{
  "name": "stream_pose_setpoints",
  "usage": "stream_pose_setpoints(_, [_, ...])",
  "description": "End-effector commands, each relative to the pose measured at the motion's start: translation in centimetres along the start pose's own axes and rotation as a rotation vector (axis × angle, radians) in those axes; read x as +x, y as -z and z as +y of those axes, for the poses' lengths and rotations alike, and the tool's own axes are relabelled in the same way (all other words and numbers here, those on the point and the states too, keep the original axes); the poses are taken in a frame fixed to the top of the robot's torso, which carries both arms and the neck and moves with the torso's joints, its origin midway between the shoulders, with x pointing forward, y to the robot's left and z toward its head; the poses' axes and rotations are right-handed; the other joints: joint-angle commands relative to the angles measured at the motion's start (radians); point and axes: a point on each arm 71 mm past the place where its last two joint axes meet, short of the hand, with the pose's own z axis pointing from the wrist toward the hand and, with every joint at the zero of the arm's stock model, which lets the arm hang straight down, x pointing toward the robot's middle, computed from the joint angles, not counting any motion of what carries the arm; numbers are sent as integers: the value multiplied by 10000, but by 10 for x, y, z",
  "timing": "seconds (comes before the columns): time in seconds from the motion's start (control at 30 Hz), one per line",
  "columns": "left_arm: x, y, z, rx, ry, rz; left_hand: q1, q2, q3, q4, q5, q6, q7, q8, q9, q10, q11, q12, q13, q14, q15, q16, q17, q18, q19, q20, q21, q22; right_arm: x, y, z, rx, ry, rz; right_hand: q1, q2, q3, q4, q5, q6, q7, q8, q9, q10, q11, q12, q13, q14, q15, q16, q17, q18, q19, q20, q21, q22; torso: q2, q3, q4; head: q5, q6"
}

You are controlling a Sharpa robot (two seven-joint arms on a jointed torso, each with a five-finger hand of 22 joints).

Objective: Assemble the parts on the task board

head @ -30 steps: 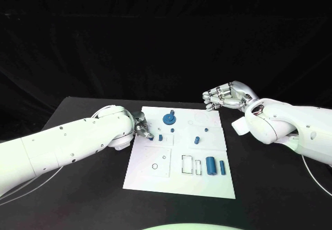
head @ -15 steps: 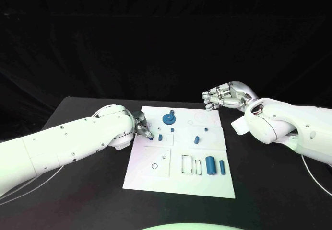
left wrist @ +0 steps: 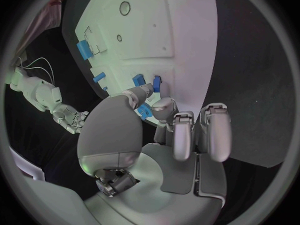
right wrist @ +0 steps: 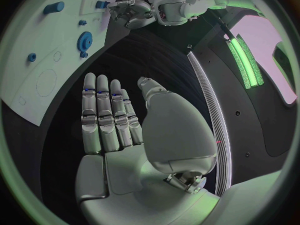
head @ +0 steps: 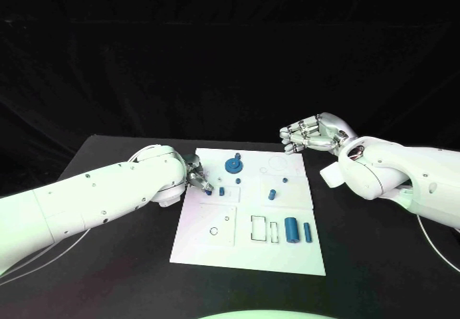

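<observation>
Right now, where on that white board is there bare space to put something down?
The task board is bare along its near edge, below the rectangular outlines and two blue cylinders lying flat. The far half is crowded: the blue gear, small blue parts, and the left robot hand.

Robotics test lab or studio: black table set before an all-black curtained backdrop, white task board with outlined slots and small blue parts laid at its middle, green light strip glowing at the side, thin white cable trailing over the tabletop.
</observation>
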Motion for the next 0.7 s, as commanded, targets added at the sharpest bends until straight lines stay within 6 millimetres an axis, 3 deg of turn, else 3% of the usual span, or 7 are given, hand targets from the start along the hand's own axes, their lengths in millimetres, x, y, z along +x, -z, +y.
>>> stream_pose_setpoints(0.03, [6, -1, -2, 47, -150, 330, -93, 12, -152, 42, 15, 164, -97, -57, -22, -76, 25, 48, 13, 1071, -59, 32, 2630, -184, 166, -77, 58, 1135, 2, 0, 1, -89, -24, 157, -61, 3, -24, -10, 37, -47, 40, -27, -16, -31, 61, -1, -16, -74, 1, -20, -10, -52, -98, 6, 37, 11, 6, -3, 4, -23, 10])
stream_pose_setpoints(0.3, [6, -2, -3, 36, -265, 388, -120, 47, -788, 338, 18, 293, -121, -115, -93, -25, 7, 151, 150, 1071, -77, 32, 2630, -201, 212, -94, 95, 1211, 1, 0, 1, -86, -28, 156, -73, 9, -41, -18, 52, -51, 42, -26, -16, -34, 63, 0, -19, -79, 3, -20, -19, -50, -107, 9, 41, 13, 9, -6, 5, -41, 1])
stream_pose_setpoints(0.7, [5, -2, -2, -41, -454, 324, -52, 86, -1049, 438, 29, 362, -148, -137, -125, 16, -12, 219, 237, 1071, -87, 32, 2630, -217, 252, -103, 131, 1279, 1, 1, 1, -81, -30, 144, -73, 9, -41, -18, 52, -51, 42, -26, -16, -34, 63, 0, -19, -79, 3, -20, -19, -50, -107, 9, 41, 13, 10, -4, 11, -58, -24])
